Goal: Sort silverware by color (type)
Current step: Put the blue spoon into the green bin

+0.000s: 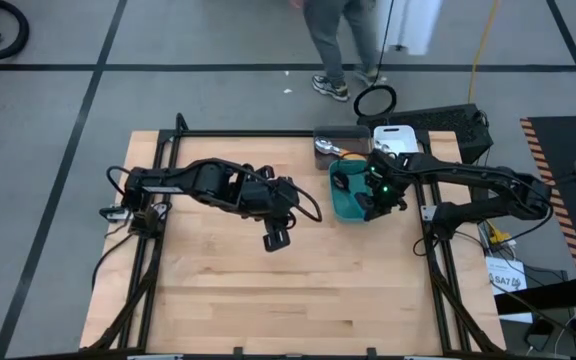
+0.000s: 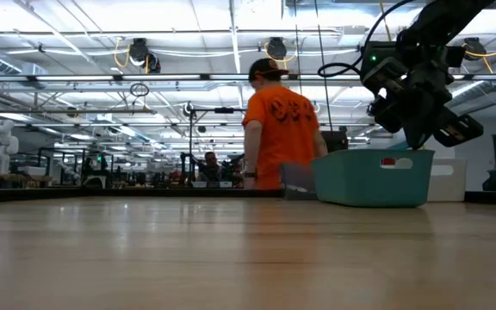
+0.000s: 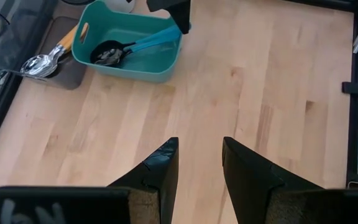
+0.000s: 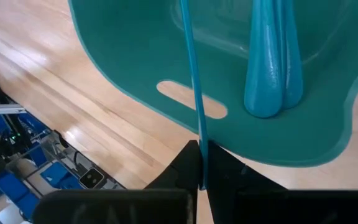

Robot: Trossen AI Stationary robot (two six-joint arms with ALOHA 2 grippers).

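Right gripper (image 4: 201, 168) pinching a thin blue utensil (image 4: 191, 81) over teal bin (image 4: 135, 68) (left gripper (image 3: 197, 168) half-open, empty).

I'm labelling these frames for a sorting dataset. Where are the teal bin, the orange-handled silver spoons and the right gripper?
teal bin (image 3: 129, 67): left wrist view, on its near outer wall.
orange-handled silver spoons (image 3: 42, 63): left wrist view, on the silver bowls, in the gray tray.
right gripper (image 4: 202, 163): right wrist view, between its fingertips.
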